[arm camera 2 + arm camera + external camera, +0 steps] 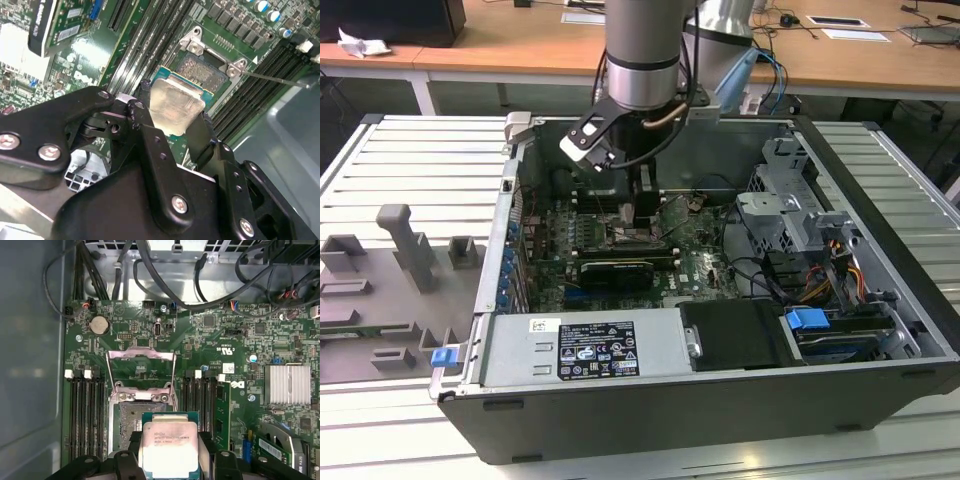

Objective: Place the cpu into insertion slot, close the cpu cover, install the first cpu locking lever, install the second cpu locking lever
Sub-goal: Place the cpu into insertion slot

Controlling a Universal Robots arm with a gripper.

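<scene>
My gripper [172,122] is shut on the cpu [176,107], a small square chip with a pale metal face, its black fingers [145,117] clamping two opposite edges. In the first wrist view the cpu [170,445] hangs over one corner of the insertion slot [131,427], offset from its centre; I cannot tell whether it touches. The cpu cover [141,354], a thin silvery frame, stands swung open beyond the slot. A thin locking lever [280,80] sticks out past the insertion slot [202,70]. In the exterior view the gripper [638,215] reaches down into the open computer case.
Long black memory slots [85,415] flank the socket on both sides. Black cables [165,280] hang across the board's far edge. In the exterior view, a black expansion card [615,270], the drive cage [790,200] and the power supply box [585,345] crowd the case.
</scene>
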